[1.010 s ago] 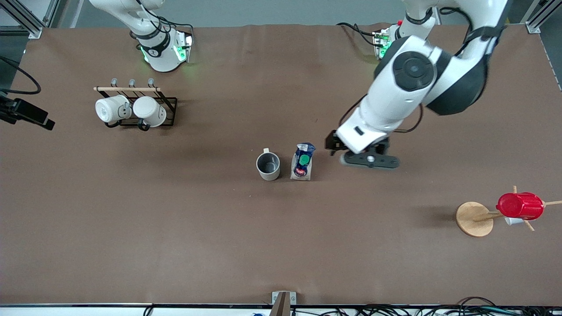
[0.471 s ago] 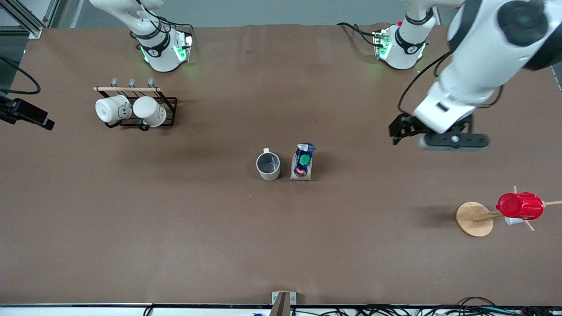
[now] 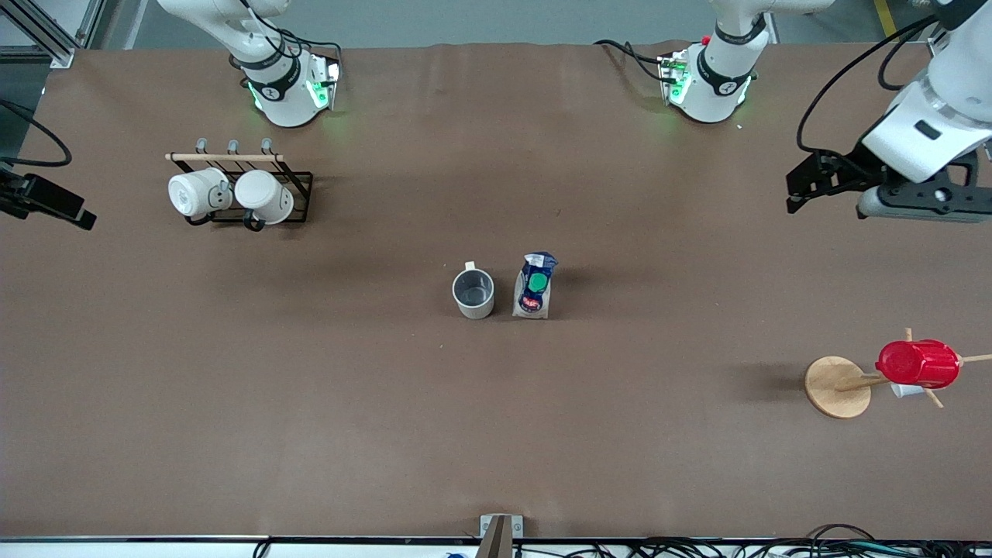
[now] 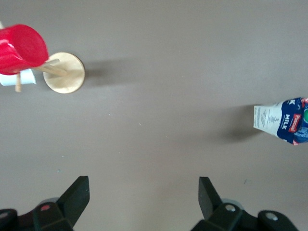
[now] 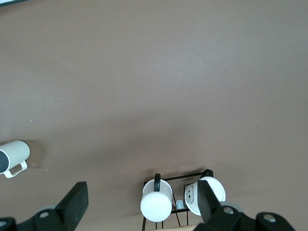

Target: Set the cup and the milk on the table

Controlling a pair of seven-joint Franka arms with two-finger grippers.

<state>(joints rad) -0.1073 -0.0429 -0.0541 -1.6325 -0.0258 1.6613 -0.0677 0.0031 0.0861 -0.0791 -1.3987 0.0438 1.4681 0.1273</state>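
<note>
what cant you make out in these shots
- Right gripper: partly cut off by the front view's left edge; the right wrist view shows its open jaws.
- Milk carton: cut off by the left wrist view's edge.
- Cup: cut off by the right wrist view's edge; its side lettering is unreadable.
- Small white thing under the red cup: mostly hidden in the front view.

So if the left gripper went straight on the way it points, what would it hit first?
Probably just bare table: the open left gripper faces brown covering, with the milk off to one side.
</note>
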